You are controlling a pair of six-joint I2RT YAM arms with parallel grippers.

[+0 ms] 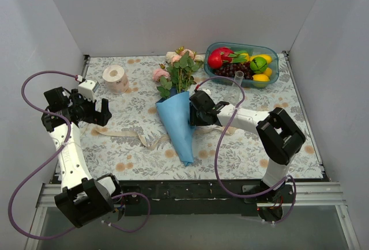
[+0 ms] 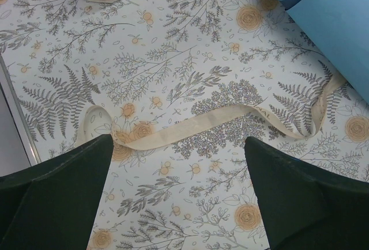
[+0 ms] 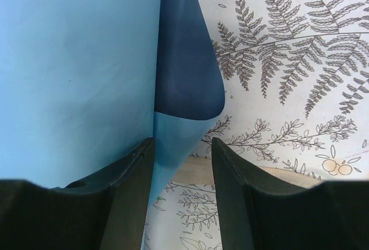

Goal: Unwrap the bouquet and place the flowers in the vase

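Right tool [image 1: 191, 112] reaches across mid-frame — jaws part-spread astride the bouquet [image 1: 179, 126] edge; we see the left tool [image 1: 100, 112] spread wide.

Wide floral tabletop [image 1: 132, 97] lies free between the roll [image 1: 116, 78] and the bouquet [image 1: 176, 117], crossed only by the flat ribbon [image 1: 128, 134]. The vase [image 1: 238, 77] stands just beside the fruit tray [image 1: 275, 68], with the flowers [image 1: 181, 68] near on its left

The bouquet [image 1: 176, 124] lay on its side, a blue paper cone with its tip toward the near side. Its cream ribbon [image 1: 134, 136] trailed loose to the left. Pink and cream flowers [image 1: 180, 68] filled its mouth. The clear vase [image 1: 239, 77] stood upright to their right.
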